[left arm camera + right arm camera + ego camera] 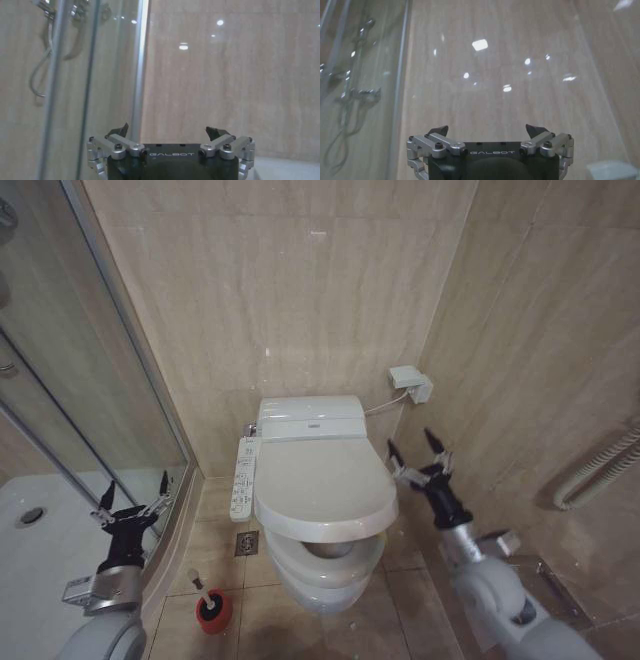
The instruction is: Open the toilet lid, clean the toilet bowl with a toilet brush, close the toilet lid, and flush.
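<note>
On your far left the shower's glass door (90, 380) curves past the left gripper (133, 507), which hovers with its jaws spread wide and empty, right beside the glass and above the shower tray (40, 550); swing that arm carelessly and you will knock the pane or its metal frame. Just to its right and lower, the toilet brush (203, 588) stands upright in its round red holder (213, 612) on the floor tiles, between the shower edge and the toilet, near the floor drain (247, 542). The handle is thin and the holder looks light, so a grasp that lands off-centre could tip the whole thing over. Moving on, the bidet control panel (243, 477) sits along the near-left side of the seat; a stray brush against it might trigger a spray. The toilet lid (322, 488) is partly raised over the toilet bowl (325, 575), whose front rim peeks out beneath it. That lid is glossy and smooth, so you risk slipping off its edge when you lift it, letting it slam. To its right the right gripper (420, 460) is raised beside the lid, jaws open and holding nothing, close to the side wall and below the wall socket (411, 383) and its cable, which could snag.
</note>
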